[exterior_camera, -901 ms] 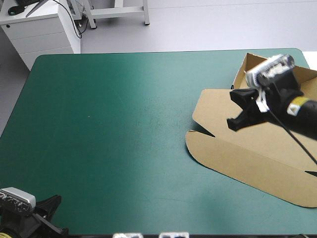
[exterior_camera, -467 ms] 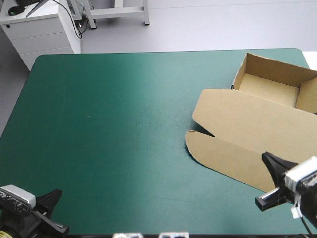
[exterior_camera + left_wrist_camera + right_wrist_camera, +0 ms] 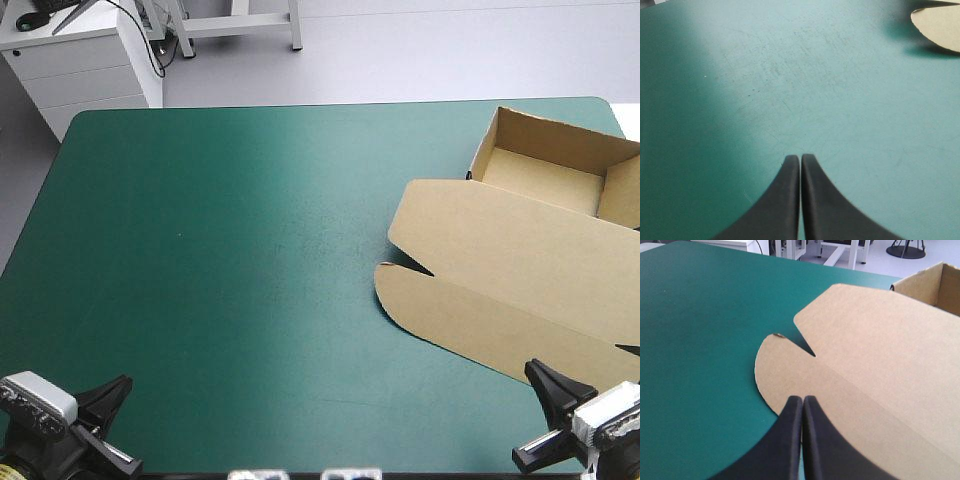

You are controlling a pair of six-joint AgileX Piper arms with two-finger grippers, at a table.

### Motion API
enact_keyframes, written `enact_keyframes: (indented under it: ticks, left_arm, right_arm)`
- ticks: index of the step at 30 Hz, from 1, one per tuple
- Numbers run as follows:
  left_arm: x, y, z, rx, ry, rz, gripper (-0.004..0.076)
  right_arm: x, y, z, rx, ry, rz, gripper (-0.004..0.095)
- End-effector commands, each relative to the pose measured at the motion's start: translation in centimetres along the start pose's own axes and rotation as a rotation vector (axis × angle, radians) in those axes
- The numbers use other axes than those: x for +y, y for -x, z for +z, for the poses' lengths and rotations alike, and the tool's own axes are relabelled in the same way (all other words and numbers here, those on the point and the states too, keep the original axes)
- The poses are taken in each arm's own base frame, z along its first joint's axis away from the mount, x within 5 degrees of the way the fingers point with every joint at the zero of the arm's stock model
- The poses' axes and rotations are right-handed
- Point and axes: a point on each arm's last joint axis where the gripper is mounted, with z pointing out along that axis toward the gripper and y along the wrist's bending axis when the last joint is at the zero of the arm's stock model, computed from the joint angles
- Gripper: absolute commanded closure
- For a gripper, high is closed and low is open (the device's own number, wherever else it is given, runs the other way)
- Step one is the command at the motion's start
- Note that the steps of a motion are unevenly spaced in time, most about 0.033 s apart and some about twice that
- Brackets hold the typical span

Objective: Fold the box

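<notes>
Box [image 3: 500, 270] of brown board lies at the right side of the table, on the teal-green cover [image 3: 230, 250]: the tray part [image 3: 545, 165] has its walls raised and sits toward the table's far right corner, and the lid [image 3: 880, 365] lies flat from it toward the table's near edge, its rounded flap [image 3: 777, 375] pointing to the table's middle. My right gripper [image 3: 803, 399] hangs at the table's near right corner, its black fingers pressed together in one arch, gripping nothing, with the lid's near rim just ahead of them. My left gripper [image 3: 800, 157] hangs at the table's near left corner, its fingers likewise pressed together and empty, nothing but bare cover ahead and only a tip of the lid [image 3: 940, 22] showing far off toward the table's right side.

By my reading, the wall-raising step is done and both my arms are drawn back to the table's near edge, but the folding is not complete: the lid still lies open. As for the next move, I judge that it concerns the lid's front flap. That would call for my right fingers to part, come down at the lid's near rim and work one finger under board that lies flush on the cover. The board is thin and light, so I expect it may slide toward the table's far edge rather than lift, and my left gripper may have to cross the table to steady it.
</notes>
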Motion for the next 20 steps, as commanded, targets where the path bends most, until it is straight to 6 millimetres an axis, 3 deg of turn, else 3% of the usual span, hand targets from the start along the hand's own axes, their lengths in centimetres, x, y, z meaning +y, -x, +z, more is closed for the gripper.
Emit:
enact_keyframes:
  ticks: [1,20]
  left_arm:
    - [0.04,1.38,-0.2,-0.088,-0.01,0.002,0.0731]
    - [0.17,1.62,-0.19,-0.116,0.004,-0.005,0.0731]
  right_arm:
    - [-0.12,0.79,-0.06,-0.05,-0.01,0.006,0.0922]
    - [-0.16,0.08,0.17,0.007,-0.013,0.001,0.0922]
